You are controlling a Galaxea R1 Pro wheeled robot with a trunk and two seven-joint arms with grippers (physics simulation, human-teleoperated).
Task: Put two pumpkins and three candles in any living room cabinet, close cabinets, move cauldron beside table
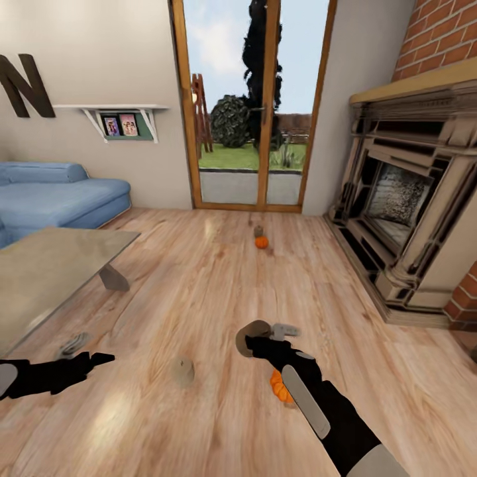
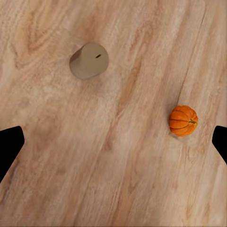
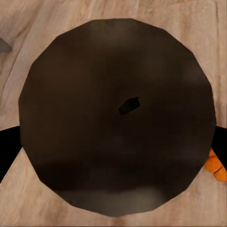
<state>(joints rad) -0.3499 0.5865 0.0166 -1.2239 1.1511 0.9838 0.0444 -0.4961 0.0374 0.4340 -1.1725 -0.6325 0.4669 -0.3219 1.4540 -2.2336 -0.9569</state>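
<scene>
My right gripper is shut on a grey-beige candle, held well above the floor; up close its dark top with the wick sits between the two fingers. One orange pumpkin lies on the floor, partly under my right forearm. A second candle stands on the floor between my arms, and the left wrist view shows it with the pumpkin. My left gripper hangs open, holding nothing. Farther off, near the glass door, lie the other pumpkin and a third candle. The cabinet is out of view.
A low grey-topped table stands at the left with a blue sofa behind it. An ornate fireplace surround lines the right wall. Glass doors close the far end. Wooden floor lies between.
</scene>
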